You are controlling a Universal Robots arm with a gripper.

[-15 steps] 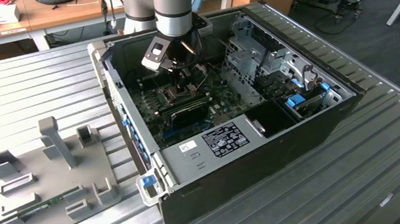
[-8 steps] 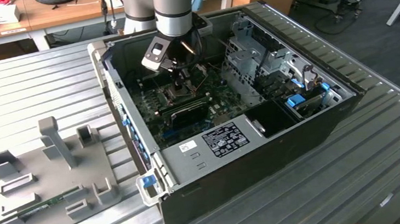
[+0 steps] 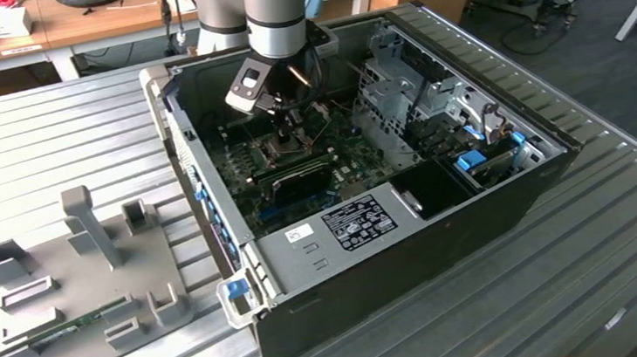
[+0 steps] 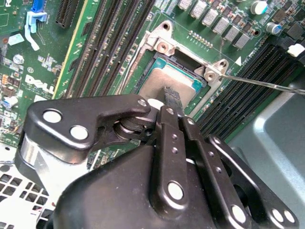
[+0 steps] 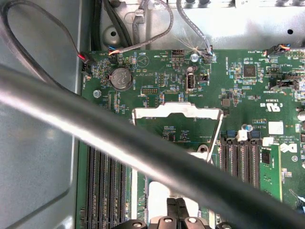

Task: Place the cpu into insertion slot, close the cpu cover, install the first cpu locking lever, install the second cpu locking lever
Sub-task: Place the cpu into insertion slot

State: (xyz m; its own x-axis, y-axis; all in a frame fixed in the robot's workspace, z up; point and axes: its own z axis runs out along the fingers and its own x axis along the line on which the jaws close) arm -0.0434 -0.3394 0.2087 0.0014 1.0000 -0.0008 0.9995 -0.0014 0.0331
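1. The open computer case (image 3: 416, 222) lies on the ribbed metal tabletop (image 3: 44, 126). A green motherboard (image 3: 347, 163) sits flat inside it.

2. The arm reaches down into the case. The pincer (image 4: 170, 95) has its 2 fingers pressed together with nothing between them. The joined tip sits at the cpu's top face; actual contact cannot be confirmed.

3. The cpu cover (image 5: 176, 111) is swung up on its hinge, clear of the socket, with board showing through its window. It is judged not yet closed.

4. The insertion slot (image 4: 162, 45), silver-rimmed, lies between 2 banks of long black memory slots (image 4: 114, 47).

5. The cpu (image 4: 164, 78) lies in the slot directly beneath the pincer tip, its edges parallel to the rim. Its top is dull grey metal, flat, with no visible tilt, and it is judged seated.

6. A thin wire locking lever (image 4: 267, 82) angles away beside the slot, apparently unlatched.
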